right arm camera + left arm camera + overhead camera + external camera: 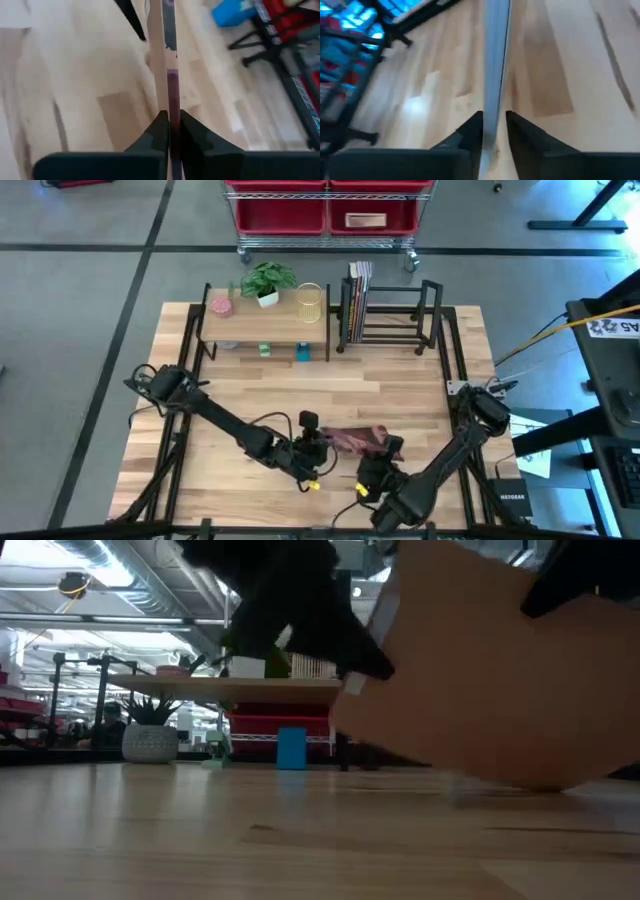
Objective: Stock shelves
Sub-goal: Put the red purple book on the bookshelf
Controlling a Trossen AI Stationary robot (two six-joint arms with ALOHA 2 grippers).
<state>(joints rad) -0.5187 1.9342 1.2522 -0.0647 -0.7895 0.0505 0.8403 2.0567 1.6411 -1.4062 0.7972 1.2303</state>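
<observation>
Lifting well means moving together — left gripper (493, 125) and right gripper (170, 125) each pinch the book (352, 440) edge, jaws nearly closed.

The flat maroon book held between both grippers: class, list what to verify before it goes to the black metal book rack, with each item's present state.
1. Left gripper shut on the flat maroon book: ok.
2. Right gripper shut on its other edge: ok.
3. Book clear of the wooden table: cannot tell.
4. Free slot in the black metal book rack beside the standing books: ok.
5. Path to the rack unobstructed: ok.
</observation>
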